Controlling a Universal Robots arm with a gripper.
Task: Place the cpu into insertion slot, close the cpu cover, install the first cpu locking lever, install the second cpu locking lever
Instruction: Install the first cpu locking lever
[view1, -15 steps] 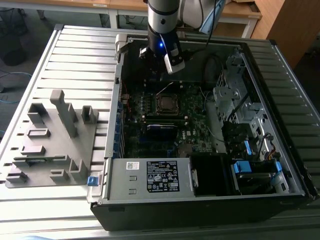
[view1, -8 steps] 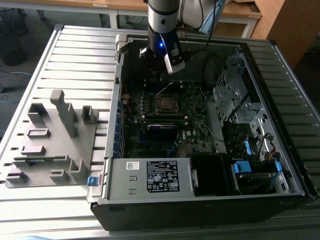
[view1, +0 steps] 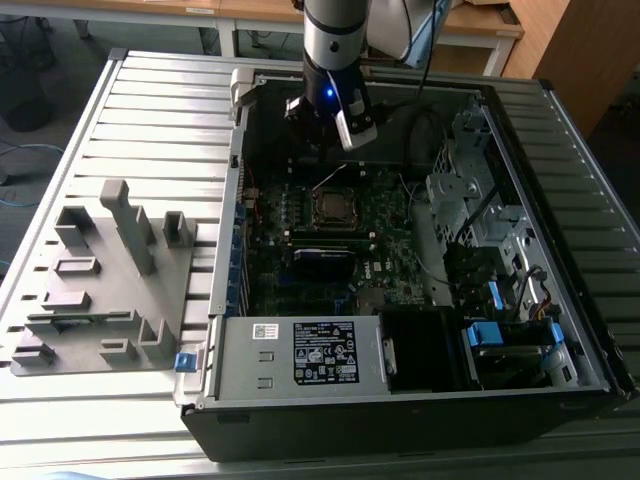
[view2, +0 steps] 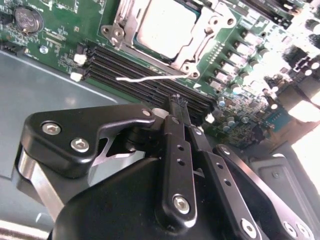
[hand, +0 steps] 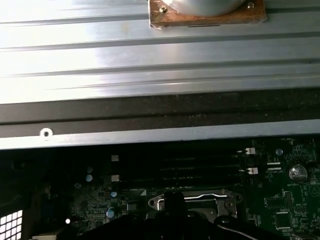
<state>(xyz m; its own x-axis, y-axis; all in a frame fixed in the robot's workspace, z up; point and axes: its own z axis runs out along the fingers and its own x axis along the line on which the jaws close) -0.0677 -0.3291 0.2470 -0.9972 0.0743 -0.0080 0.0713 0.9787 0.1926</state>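
CPU (view2: 160, 27) sits flat in the socket (view1: 333, 206), w/ the metal cover (view2: 125, 24) lying down over its edges and the silver face showing thru the cut-out. Thin wire lever (view2: 150, 78) sticks out from one socket corner, loose across the memory slots (view2: 110, 62) just beside the socket. Gripper (view2: 178, 100) hangs above those slots, near the socket but not touching it; fingers (view2: 175, 150) look pressed together, nothing seen btwn them.
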